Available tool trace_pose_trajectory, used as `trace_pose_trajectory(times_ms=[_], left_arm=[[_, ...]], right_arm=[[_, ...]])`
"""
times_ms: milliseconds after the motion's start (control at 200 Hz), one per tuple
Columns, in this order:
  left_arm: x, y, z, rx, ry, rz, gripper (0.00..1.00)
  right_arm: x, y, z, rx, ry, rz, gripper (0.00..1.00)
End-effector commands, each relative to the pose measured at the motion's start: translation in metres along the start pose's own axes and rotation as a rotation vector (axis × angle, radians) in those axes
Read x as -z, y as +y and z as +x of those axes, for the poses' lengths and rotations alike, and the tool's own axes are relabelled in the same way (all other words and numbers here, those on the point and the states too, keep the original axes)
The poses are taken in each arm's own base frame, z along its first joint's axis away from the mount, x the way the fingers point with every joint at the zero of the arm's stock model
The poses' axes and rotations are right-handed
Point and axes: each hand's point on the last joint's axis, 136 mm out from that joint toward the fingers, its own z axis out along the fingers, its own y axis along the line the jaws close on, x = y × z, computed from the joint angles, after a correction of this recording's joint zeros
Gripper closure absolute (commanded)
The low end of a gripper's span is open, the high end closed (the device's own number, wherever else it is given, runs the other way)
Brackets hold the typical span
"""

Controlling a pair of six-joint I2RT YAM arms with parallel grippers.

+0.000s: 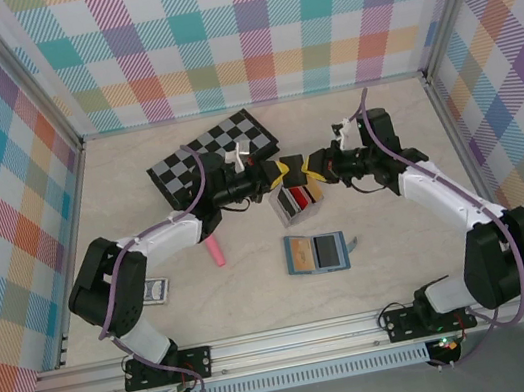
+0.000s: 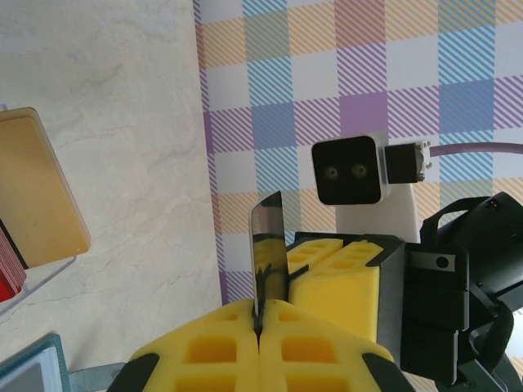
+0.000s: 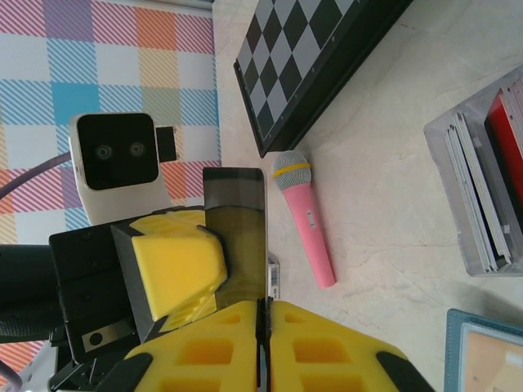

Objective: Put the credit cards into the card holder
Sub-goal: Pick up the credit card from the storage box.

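So the card holder (image 1: 316, 252) lies open by the worktop's front edge, nearer than both pincers. Farther back, left gripper (image 2: 260, 327) and right gripper (image 3: 263, 314) both pinch one black card (image 2: 268, 245), long axis front-to-back.

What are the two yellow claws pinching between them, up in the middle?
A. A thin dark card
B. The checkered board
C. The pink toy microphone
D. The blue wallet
A: the dark card stands pinched in the left gripper, with the right gripper shut on its other side, while the pink microphone lies on the table.
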Motion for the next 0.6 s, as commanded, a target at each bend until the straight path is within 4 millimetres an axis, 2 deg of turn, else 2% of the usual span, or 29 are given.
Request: trace_pose_trajectory(times_ms=[0,110,370,455,495,520,555,595], left_arm=[[0.001,-0.008,0.008,-0.025,0.027,0.014,1.0],[0.001,-0.012,0.011,-0.031,0.049,0.036,1.0],[0.001,-0.024,0.017,-0.049,0.089,0.093,1.0],[0.001,-0.022,0.017,-0.044,0.091,0.085,1.0],[0.001,-0.017,0.018,-0.037,0.09,0.06,0.89],[0.001,-0.012,0.018,-0.031,0.09,0.039,0.86],[0.003,-0.004,0.019,-0.025,0.086,0.006,0.84],[0.006,0.008,0.022,-0.02,0.079,-0.05,0.73]], right_arm=[[-0.001,0.021,0.006,0.055,0.066,-0.103,0.85],[-0.003,0.029,0.009,0.067,0.112,-0.164,0.82],[-0.003,0.032,0.008,0.075,0.134,-0.197,0.83],[-0.002,0.03,0.01,0.075,0.13,-0.186,0.89],[0.0,0.03,0.011,0.08,0.13,-0.178,0.91],[0.001,0.028,0.012,0.084,0.125,-0.164,0.93],[0.003,0.021,0.012,0.08,0.109,-0.113,0.94],[0.008,0.009,0.014,0.085,0.085,-0.031,0.94]])
